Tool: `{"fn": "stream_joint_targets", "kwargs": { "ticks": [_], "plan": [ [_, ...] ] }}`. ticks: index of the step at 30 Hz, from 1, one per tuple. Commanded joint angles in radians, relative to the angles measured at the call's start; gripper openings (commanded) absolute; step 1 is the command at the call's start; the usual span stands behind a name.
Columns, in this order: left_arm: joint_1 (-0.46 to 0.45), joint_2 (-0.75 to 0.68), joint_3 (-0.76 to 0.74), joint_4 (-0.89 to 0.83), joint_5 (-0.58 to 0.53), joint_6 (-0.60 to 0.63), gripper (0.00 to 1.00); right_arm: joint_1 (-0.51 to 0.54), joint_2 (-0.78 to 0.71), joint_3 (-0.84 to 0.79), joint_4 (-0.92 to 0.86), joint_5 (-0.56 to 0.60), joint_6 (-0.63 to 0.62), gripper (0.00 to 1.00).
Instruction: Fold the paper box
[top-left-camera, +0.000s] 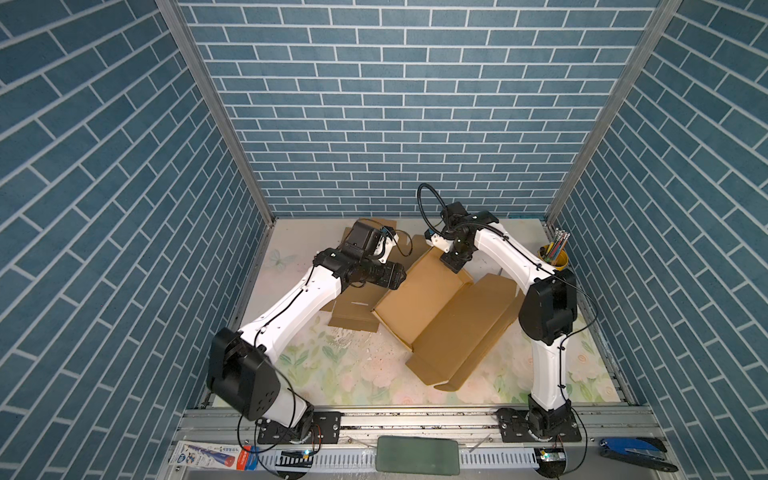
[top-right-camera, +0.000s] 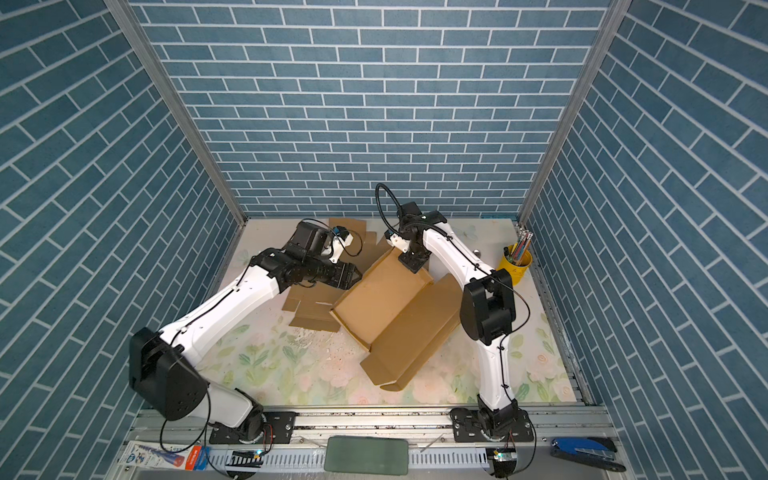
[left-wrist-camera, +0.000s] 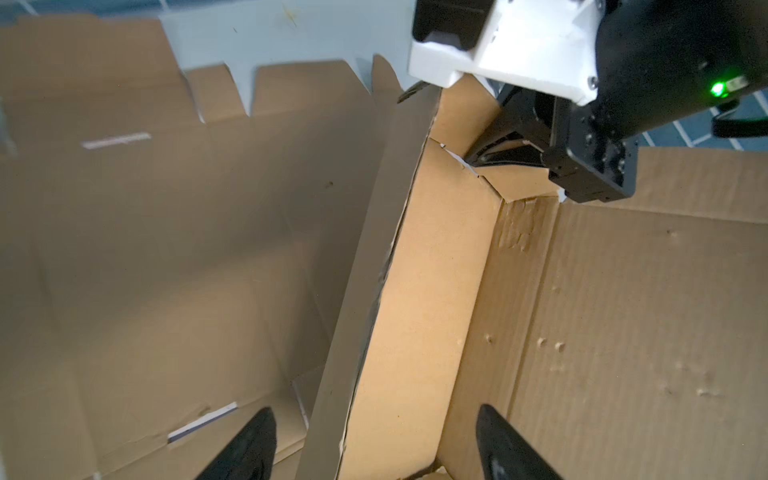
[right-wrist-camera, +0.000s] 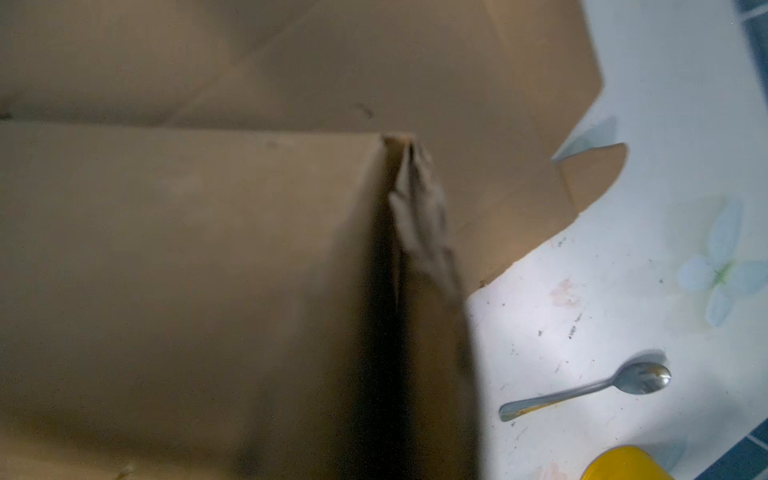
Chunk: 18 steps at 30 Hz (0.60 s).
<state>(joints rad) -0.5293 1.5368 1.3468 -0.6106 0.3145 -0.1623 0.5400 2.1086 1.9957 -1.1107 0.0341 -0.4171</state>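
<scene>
Paper box (top-left-camera: 419, 303) lies half-formed at the middle of the tabletop (top-left-camera: 353, 374). It runs on a diagonal from the far middle toward the near right corner. Base panel faces up, with low walls raised on its left and far sides. A wide flap lies flat toward the right edge. More flat cardboard panels spread out toward the far left corner.

Left gripper (left-wrist-camera: 374, 411): jaws stand apart, with one finger (left-wrist-camera: 253, 444) on each side of the raised left wall. There is a clear gap between each finger and the cardboard, so nothing is gripped. In both top views it sits at the box's left wall.

Right gripper (top-left-camera: 455, 262): at the box's far corner, pointing down. In the left wrist view its fingers are together and pinch the folded corner tab of the far wall.

Yellow cup (top-left-camera: 555, 257) of pencils stands at the right edge near the far right corner. Spoon (right-wrist-camera: 590, 390) lies on the tabletop between the cup and the box, touching neither.
</scene>
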Motion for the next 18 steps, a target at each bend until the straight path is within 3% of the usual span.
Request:
{"fn": "stream_joint_targets", "kwargs": {
  "ticks": [1,4,18],
  "plan": [
    [0.008,0.065,-0.033,0.067,0.105,0.004,0.77,0.033,0.06,0.109,-0.128,0.013,-0.106,0.06],
    [0.016,0.125,-0.047,0.089,0.077,0.006,0.75,0.044,0.125,0.158,-0.131,0.017,-0.108,0.17],
    [0.038,0.285,-0.076,0.15,0.063,-0.009,0.65,0.072,0.165,0.159,-0.029,0.035,-0.045,0.38]
  ]
}}
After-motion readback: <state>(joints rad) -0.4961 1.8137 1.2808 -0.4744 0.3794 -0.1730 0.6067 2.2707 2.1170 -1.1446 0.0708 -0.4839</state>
